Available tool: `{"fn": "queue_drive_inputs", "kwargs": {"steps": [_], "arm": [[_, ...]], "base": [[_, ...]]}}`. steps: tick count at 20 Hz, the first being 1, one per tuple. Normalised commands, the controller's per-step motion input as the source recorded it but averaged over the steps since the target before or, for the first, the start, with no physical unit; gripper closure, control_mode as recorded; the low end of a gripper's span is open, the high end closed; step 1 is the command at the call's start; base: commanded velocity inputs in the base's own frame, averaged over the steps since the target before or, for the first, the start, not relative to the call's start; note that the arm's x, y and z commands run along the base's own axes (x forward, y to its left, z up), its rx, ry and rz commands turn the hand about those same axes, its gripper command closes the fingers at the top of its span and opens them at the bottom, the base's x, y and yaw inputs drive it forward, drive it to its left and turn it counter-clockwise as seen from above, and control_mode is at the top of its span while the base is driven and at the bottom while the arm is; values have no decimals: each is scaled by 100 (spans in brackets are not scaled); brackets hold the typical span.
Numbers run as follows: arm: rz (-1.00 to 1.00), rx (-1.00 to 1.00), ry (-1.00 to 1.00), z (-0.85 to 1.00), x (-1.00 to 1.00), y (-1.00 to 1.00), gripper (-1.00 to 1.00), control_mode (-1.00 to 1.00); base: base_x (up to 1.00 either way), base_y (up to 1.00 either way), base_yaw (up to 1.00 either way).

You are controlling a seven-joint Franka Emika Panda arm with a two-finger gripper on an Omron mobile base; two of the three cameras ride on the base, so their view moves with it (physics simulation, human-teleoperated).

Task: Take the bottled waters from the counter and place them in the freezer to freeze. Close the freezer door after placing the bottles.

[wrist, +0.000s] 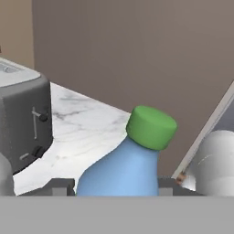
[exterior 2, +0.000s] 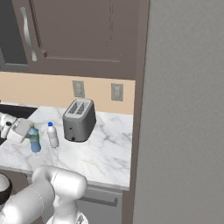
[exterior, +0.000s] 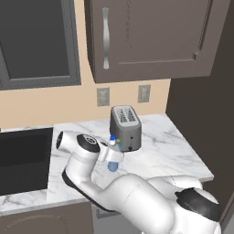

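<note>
inspection taken with the toaster (exterior 2: 79, 119) as reference. the toaster stands upright on the counter (exterior 2: 109, 153), near the back wall below two wall outlets (exterior 2: 78, 89), its two top slots showing nothing inside

the blue bottle (exterior 2: 34, 140) with the green cap stands on the marble in front of the toaster and to its left as seen from the right base view. its body is translucent blue; whether it holds liquid cannot be told. the gripper (exterior 2: 29, 136) is at this bottle, and in the hand view the two dark fingertips (wrist: 57, 187) sit against either side of the bottle body (wrist: 121, 171), pinching it, with the green cap rising above them. the bottle base appears to be on or just at the counter surface; contact there cannot be confirmed

the white bottle (exterior 2: 52, 134) with the blue cap stands upright between the blue bottle and the toaster, just beside the blue one and apart from the toaster. in the left base view its blue cap (exterior: 112, 137) shows just in front of the toaster, partly behind the arm

the black sink (exterior: 23, 157) lies well to the left of the toaster. the grey freezer door (exterior 2: 183, 113) stands to the toaster's right, beyond the counter's end, flat and closed as far as shown
</note>
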Motion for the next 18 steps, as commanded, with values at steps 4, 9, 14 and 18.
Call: {"fn": "queue_drive_inputs", "kwargs": {"steps": [4, 9, 14, 18], "arm": [[17, -2, 0, 99, -33, -38, 100, -100], [32, -4, 0, 83, -29, -71, 100, -100], [44, 0, 1, 64, -32, -76, 100, -100], [50, 0, 9, 42, -34, -72, 100, -100]], "base": [[0, 0, 0], [0, 0, 0], [0, 0, 0], [0, 0, 0]]}}
